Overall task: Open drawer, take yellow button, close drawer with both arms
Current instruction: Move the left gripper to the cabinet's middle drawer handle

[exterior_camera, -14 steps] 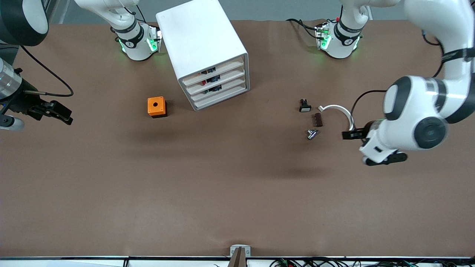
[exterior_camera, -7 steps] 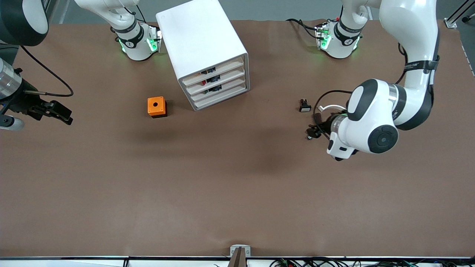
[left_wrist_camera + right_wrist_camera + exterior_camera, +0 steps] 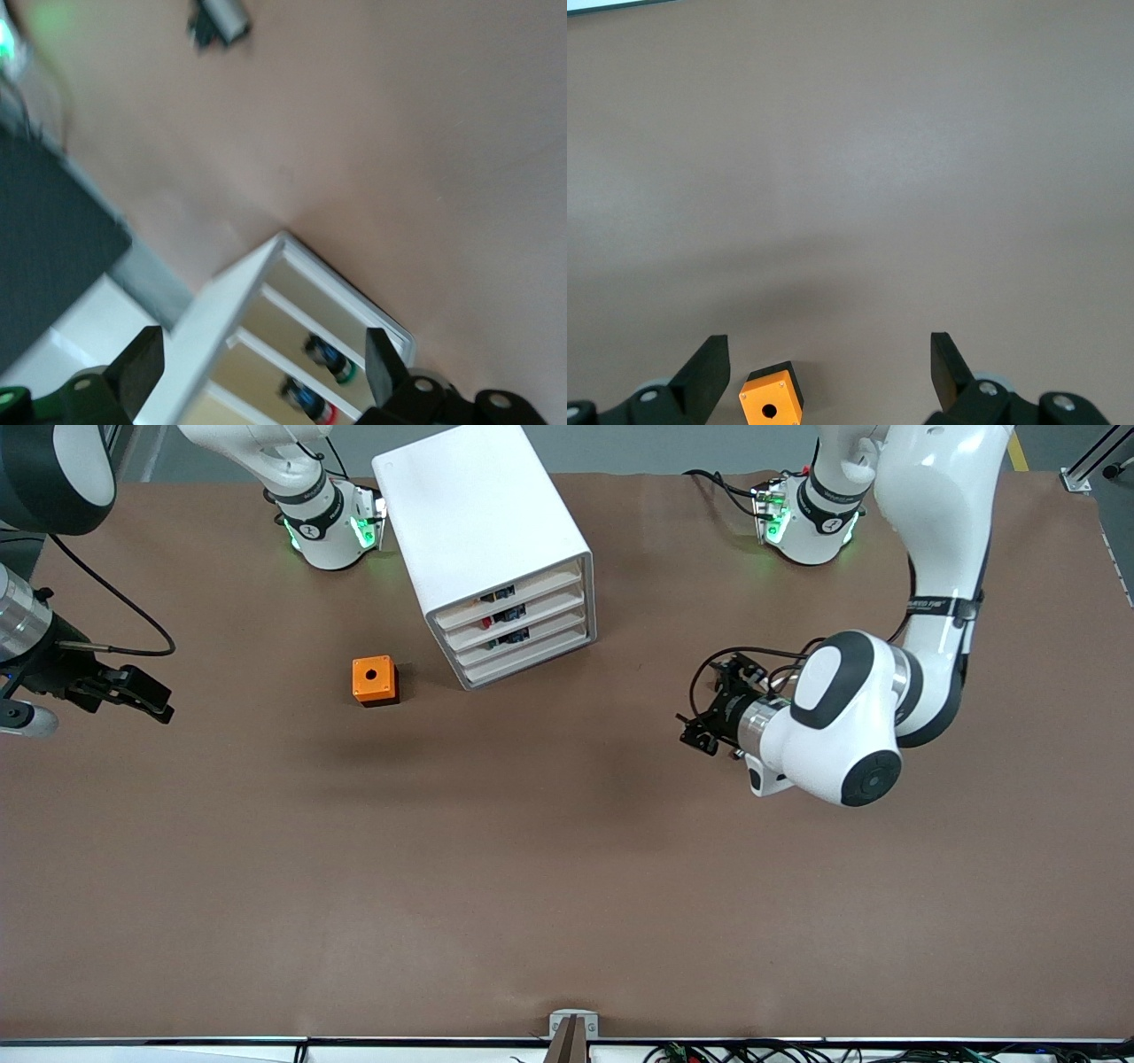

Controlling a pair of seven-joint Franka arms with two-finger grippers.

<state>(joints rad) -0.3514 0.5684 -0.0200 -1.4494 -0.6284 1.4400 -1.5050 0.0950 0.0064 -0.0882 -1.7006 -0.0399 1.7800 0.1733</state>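
Drawer (image 3: 516, 596), uppermost of four in the white cabinet (image 3: 478, 522), sits shut and flush with the three below it; the cabinet stands on the brown surface (image 3: 532, 868) between the two arm bases, its front turned toward the front camera and slightly toward the left arm's end. Small dark parts show through the fronts of the upper drawers, but whether one of them is the button cannot be told. The left arm (image 3: 930, 558) bends down from its base, its big white elbow hanging over the surface at its own end, and it hides whatever lies beneath it. The right arm waits at its end of the surface. An orange cube (image 3: 374, 680) with a hole on top rests beside the cabinet, toward the right arm's end and a little nearer the front camera. The left gripper (image 3: 709, 722) hangs above bare surface, aimed at the cabinet front, its fingers (image 3: 142, 365) spread wide and holding nothing. The right gripper (image 3: 133, 691) hovers high over the surface, its fingers (image 3: 709, 365) likewise spread wide and empty, facing the cube.
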